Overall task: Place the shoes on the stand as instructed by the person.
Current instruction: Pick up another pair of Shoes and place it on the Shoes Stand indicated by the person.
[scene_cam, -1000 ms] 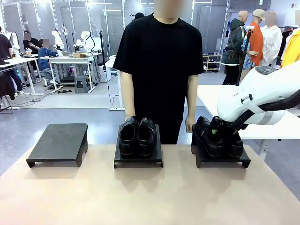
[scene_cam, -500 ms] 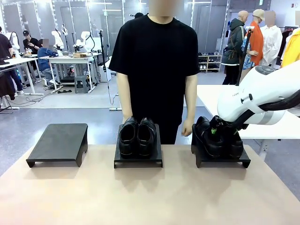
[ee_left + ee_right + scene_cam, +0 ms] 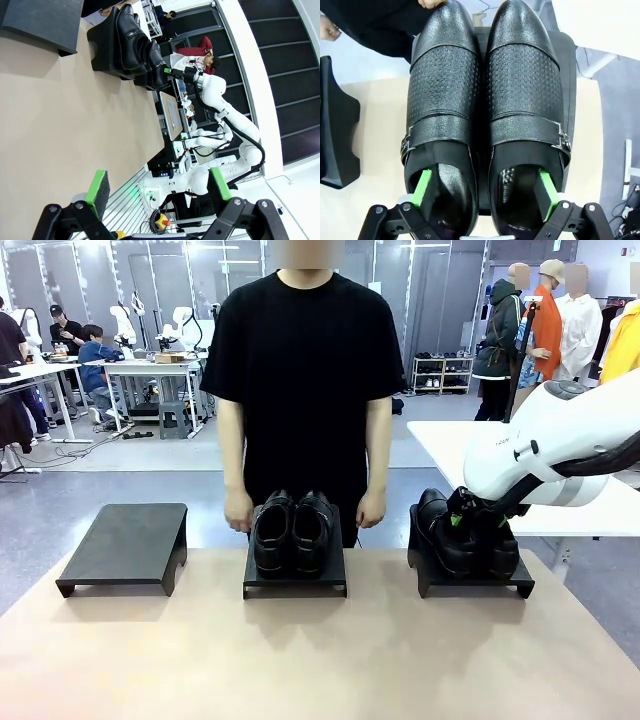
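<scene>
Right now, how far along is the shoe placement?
Done: one pair sits on the middle stand. In hand: the right end effector is open, a finger inside each shoe of the pair on the right stand. Left: the left stand is bare.

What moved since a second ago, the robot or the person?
The person moved: they stepped toward the robot's left and now stand behind the middle stand, hands hanging either side of that pair. The right gripper stayed open, a finger inside each shoe on the right stand. Nothing got grabbed or dropped.
</scene>
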